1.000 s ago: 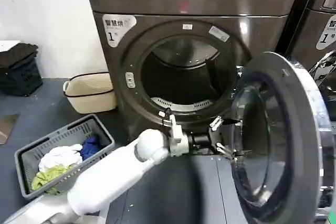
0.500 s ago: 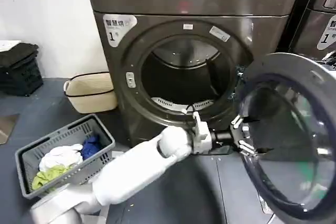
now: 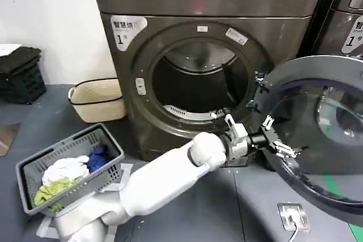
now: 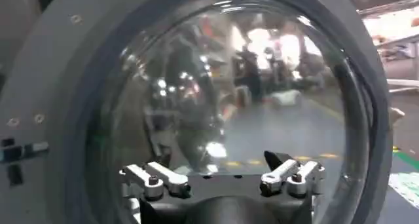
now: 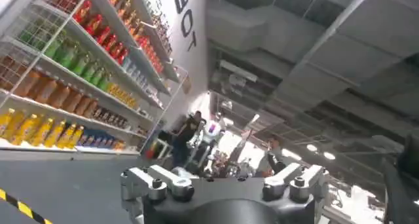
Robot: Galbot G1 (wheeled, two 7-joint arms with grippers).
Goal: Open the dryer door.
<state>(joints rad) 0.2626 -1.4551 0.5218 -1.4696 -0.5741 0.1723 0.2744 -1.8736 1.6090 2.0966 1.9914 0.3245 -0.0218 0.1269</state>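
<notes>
Left tool (image 4: 226, 179) spread open, close to dryer door (image 4: 59, 81) glass (grey inner side).

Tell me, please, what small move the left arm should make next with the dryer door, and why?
Probably one more short push outward. The dryer door already stands wide, its grey inner side and glass facing outward, and the left gripper, jaws spread, is against that inner side, so a small nudge should finish the swing.

Dryer door (image 3: 326, 134), swung wide open to the right, dark grey inner side and glass porthole showing
</notes>
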